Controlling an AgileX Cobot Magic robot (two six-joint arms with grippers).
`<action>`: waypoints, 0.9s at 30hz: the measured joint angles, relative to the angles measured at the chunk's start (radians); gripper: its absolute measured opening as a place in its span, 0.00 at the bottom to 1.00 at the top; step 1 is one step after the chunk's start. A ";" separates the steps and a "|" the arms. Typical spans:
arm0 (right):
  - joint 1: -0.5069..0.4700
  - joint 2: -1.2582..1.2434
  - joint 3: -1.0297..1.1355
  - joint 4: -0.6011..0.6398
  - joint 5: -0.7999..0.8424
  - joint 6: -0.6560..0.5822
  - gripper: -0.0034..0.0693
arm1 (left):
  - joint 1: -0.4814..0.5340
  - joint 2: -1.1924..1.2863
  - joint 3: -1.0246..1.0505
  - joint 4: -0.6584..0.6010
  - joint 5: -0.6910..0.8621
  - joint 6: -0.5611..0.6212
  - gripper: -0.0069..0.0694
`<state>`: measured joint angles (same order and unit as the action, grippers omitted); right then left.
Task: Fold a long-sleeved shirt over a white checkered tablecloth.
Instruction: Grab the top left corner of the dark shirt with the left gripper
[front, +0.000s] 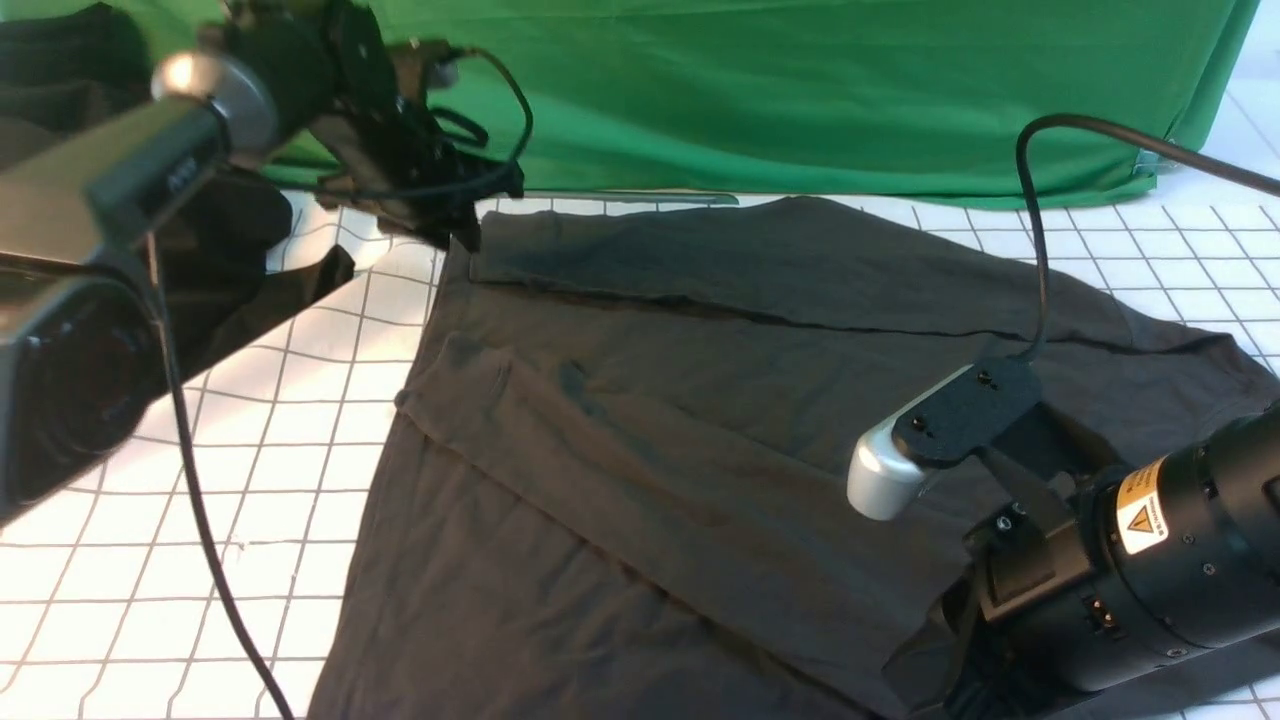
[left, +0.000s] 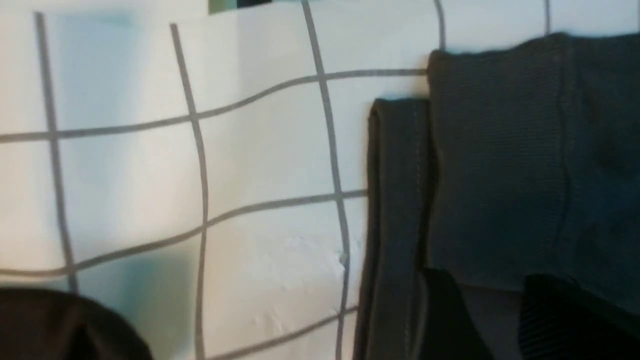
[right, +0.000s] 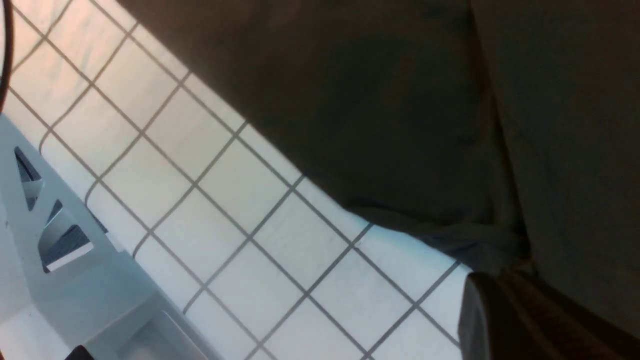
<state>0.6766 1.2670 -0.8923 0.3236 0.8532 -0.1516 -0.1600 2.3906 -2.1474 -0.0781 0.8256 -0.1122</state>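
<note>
The long-sleeved shirt (front: 700, 400), dark charcoal, lies spread on the white checkered tablecloth (front: 280, 420) with both sleeves folded in across its body. My left gripper (front: 462, 228) hovers at the shirt's far left corner. In the left wrist view that gripper (left: 492, 320) is open, its two dark fingers (left: 440, 320) apart over a ribbed cuff (left: 495, 165) with grey cloth showing between them. My right gripper (right: 505, 300) sits at the shirt's near right edge, shut on bunched fabric of the shirt (right: 400, 125). In the front view its jaws show at the wrist's lower left.
A green cloth (front: 800, 90) hangs along the back. A blacker heap of cloth (front: 230, 260) lies at the far left beside the left arm. Cables trail from both wrists. A pale grey frame (right: 60, 260) borders the tablecloth near the right gripper.
</note>
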 joint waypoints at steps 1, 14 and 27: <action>0.000 0.000 0.000 0.000 0.000 0.000 0.06 | 0.000 0.005 0.000 -0.002 -0.010 0.001 0.50; 0.000 0.000 0.000 -0.003 0.000 0.002 0.06 | 0.000 0.052 0.000 -0.070 -0.111 0.060 0.60; 0.000 0.000 0.000 -0.003 -0.008 0.002 0.07 | 0.000 0.078 -0.004 -0.100 -0.124 0.087 0.49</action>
<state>0.6766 1.2670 -0.8923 0.3205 0.8448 -0.1493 -0.1600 2.4684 -2.1511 -0.1783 0.7016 -0.0250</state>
